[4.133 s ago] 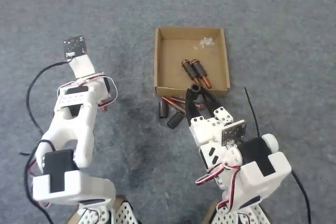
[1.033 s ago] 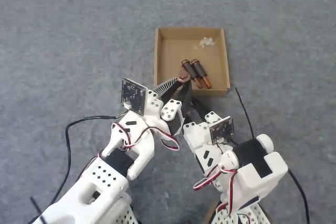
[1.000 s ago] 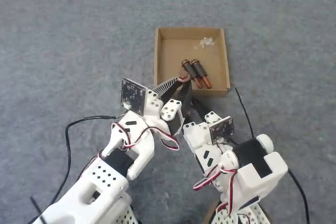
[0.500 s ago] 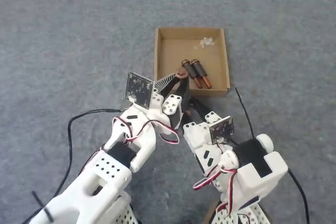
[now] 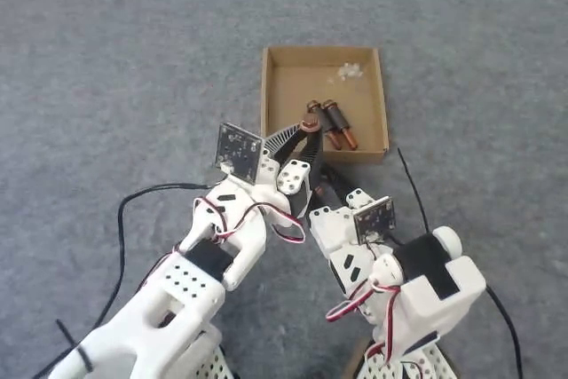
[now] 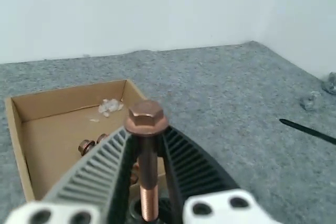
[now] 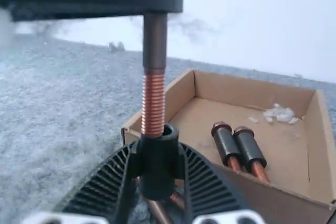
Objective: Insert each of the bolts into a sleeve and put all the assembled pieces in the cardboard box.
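Near edge of bench (image 5: 133,68): both arms are angled in toward the middle, their tips meeting just short of the cardboard box (image 5: 302,86).

Right claw (image 7: 156,162): clamped on a black sleeve (image 7: 156,177), held upright with its open mouth up.

Left claw (image 6: 145,145): above the right one, closed on the shank of a copper bolt (image 6: 147,116). The hex head sits clear above the ribbed fingers (image 6: 102,161) and the threaded end points down. In the right wrist view the thread of the bolt (image 7: 154,103) comes down onto the sleeve's mouth, in line with it. How far it has entered, I cannot tell.

Beyond: the box lies open on the grey bench. Two assembled pieces (image 5: 330,123) lie side by side inside it, near the wall closest to the arms, angled, touching or nearly so. White scraps (image 5: 352,69) lie by the far wall.
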`<action>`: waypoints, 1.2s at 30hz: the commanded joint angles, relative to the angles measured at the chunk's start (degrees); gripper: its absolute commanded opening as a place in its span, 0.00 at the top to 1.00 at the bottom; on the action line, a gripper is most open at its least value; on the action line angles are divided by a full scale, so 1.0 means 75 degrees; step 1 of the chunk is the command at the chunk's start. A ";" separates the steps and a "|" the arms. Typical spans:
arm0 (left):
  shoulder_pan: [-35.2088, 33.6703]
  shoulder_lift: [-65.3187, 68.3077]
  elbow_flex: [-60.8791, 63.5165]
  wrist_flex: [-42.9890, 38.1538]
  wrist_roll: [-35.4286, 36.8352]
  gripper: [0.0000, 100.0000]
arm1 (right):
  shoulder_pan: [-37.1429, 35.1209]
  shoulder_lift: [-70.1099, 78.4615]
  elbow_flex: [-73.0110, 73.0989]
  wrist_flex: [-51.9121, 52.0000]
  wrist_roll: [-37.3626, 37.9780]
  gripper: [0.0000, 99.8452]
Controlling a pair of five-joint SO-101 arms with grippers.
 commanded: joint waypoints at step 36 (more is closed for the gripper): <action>0.0000 0.0867 -0.0217 0.0879 -0.0926 0.99 | 0.0240 -0.0029 0.0047 -0.0006 0.0469 0.99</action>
